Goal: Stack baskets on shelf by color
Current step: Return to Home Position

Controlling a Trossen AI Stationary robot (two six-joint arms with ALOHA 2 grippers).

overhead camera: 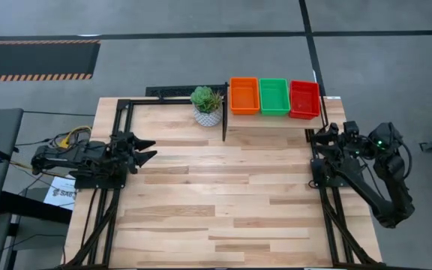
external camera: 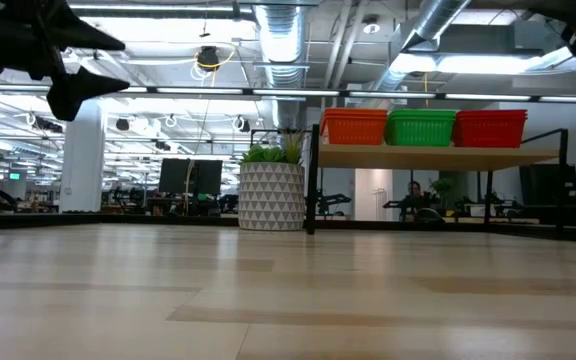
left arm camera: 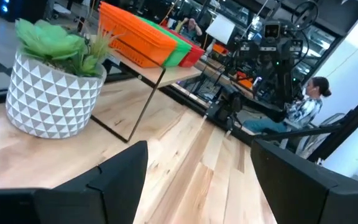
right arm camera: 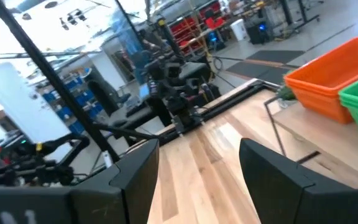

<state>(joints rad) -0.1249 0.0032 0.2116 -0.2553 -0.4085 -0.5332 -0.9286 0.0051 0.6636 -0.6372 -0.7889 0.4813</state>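
Observation:
Three stacks of mesh baskets stand side by side with their bottoms on the shelf point(overhead camera: 276, 120) at the table's far right: orange point(overhead camera: 244, 95), green point(overhead camera: 274, 96), red point(overhead camera: 304, 98). The low view shows them in the same order on the raised board point(external camera: 438, 156). My left gripper point(overhead camera: 148, 149) hovers open above the table's left side, pointing toward the right. My right gripper point(overhead camera: 315, 142) hovers open at the right edge, just on the near side of the shelf, pointing left. Neither holds anything. The left wrist view shows the orange stack point(left arm camera: 135, 37), the right wrist view its corner point(right arm camera: 334, 74).
A succulent in a white patterned pot point(overhead camera: 207, 105) stands on the table just left of the shelf's black leg point(overhead camera: 224, 112). Black frame rails run along the table's left point(overhead camera: 100, 217) and right point(overhead camera: 340, 225) sides. Bare planks point(overhead camera: 231, 195) lie between the arms. A person sits beyond the table point(left arm camera: 306, 106).

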